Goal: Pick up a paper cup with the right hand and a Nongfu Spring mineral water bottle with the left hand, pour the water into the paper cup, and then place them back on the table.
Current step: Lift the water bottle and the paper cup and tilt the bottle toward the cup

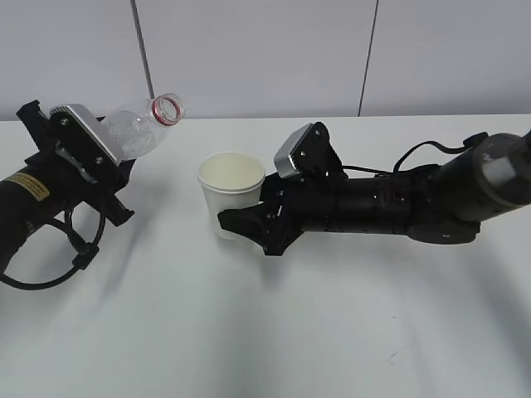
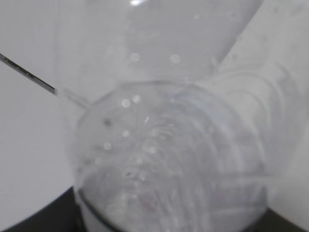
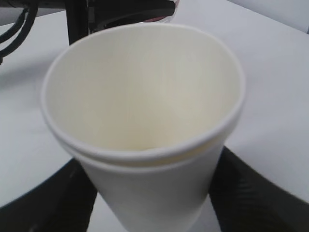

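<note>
The clear bottle [image 1: 141, 128] with a red neck ring is tilted, its open mouth pointing up and right toward the cup. My left gripper [image 1: 112, 170] is shut on its lower body; the label is hidden. The bottle's clear wall [image 2: 169, 145] fills the left wrist view, and the fingers there show at the bottom corners. The white paper cup [image 1: 231, 192] is held upright just above the middle of the table [image 1: 265, 332]. My right gripper [image 1: 245, 222] is shut on its side. In the right wrist view the cup [image 3: 145, 121] sits between the black fingers [image 3: 251, 193]. No water shows in it.
The right arm [image 1: 398, 199] lies low across the table from the right. The left arm's black cable [image 1: 50, 265] loops at the left edge. A pale wall with dark seams [image 1: 143, 50] stands behind the table. A small dark scuff [image 1: 397, 355] marks the table near the front.
</note>
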Robot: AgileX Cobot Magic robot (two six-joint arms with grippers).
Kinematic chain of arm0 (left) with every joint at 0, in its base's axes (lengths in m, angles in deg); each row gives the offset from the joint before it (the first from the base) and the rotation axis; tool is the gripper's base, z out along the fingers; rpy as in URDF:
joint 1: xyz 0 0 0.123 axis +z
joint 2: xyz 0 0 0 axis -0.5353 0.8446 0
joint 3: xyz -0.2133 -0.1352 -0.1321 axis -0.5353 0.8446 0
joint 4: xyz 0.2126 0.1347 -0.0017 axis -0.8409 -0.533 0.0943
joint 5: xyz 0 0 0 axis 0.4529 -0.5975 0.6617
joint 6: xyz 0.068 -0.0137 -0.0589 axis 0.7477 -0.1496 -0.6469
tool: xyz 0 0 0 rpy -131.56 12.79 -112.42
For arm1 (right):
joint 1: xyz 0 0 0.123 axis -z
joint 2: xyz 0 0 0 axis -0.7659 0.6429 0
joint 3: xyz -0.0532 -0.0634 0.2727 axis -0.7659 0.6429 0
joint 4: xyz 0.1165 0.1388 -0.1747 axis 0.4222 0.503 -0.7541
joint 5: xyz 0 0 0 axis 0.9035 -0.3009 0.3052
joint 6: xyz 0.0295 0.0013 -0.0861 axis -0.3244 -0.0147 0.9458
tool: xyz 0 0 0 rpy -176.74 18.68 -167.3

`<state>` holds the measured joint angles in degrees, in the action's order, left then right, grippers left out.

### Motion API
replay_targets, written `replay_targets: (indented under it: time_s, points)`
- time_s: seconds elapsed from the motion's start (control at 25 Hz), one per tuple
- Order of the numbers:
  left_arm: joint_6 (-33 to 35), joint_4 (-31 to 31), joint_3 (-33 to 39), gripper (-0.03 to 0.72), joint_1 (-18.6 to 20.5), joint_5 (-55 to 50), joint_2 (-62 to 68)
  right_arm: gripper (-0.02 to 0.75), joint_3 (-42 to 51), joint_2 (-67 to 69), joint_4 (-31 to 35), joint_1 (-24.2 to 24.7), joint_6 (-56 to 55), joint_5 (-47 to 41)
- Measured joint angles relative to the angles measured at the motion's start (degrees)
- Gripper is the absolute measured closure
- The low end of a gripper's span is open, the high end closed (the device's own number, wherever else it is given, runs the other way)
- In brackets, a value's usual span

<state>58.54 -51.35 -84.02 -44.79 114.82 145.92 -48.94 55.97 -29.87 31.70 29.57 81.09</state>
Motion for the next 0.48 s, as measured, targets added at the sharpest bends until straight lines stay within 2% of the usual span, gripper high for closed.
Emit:
replay_targets:
  time_s: [0.28,0.48]
  points:
    - [7.00,0.48,0.00,0.319,0.00,0.00,0.00,0.230,0.00,0.00,0.00,0.00,-0.13,-0.04]
    - [9.55,0.66,0.00,0.319,0.00,0.00,0.00,0.230,-0.21,0.00,-0.26,0.00,-0.13,-0.13]
